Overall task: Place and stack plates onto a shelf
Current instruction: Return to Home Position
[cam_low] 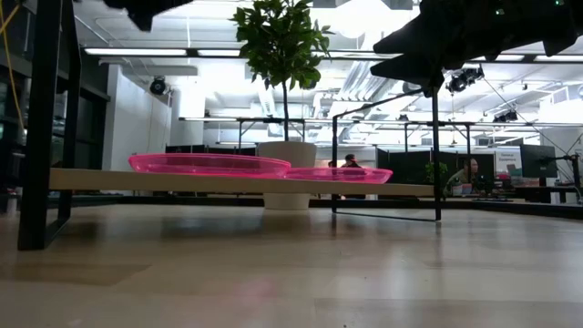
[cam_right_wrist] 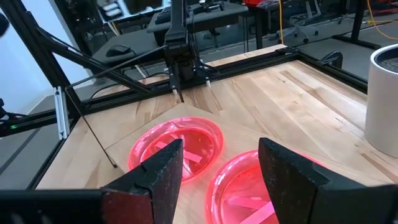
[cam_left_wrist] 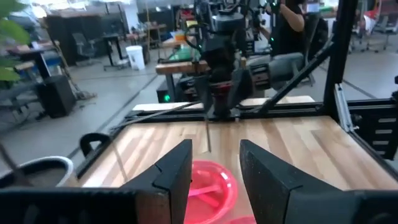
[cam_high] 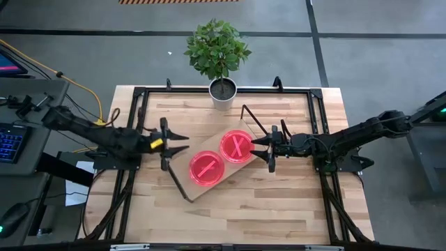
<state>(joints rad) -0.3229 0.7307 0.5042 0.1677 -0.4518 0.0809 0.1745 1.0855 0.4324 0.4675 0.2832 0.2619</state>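
The shelf [cam_high: 197, 191], a light-wood board on black wire legs, lies slantwise at the table's middle. Two pink plates rest side by side on its top: one nearer the left arm [cam_high: 207, 167] [cam_right_wrist: 177, 144] and one nearer the right arm [cam_high: 236, 146] [cam_right_wrist: 245, 186]. In the low view both plates [cam_low: 209, 164] [cam_low: 342, 173] sit flat on the board [cam_low: 228, 183]. My left gripper [cam_high: 185, 143] [cam_left_wrist: 214, 163] stands open left of the shelf, pointing level at it. My right gripper [cam_high: 255, 147] [cam_right_wrist: 221, 158] stands open right of it. Neither holds anything.
A leafy plant in a white pot [cam_high: 223, 93] [cam_right_wrist: 382, 93] stands at the table's far edge, behind the shelf. Black frame rails [cam_high: 139, 104] run around the tabletop. Bare wood lies toward the near edge [cam_high: 230, 216]. A keyboard [cam_high: 10, 141] sits off the table at left.
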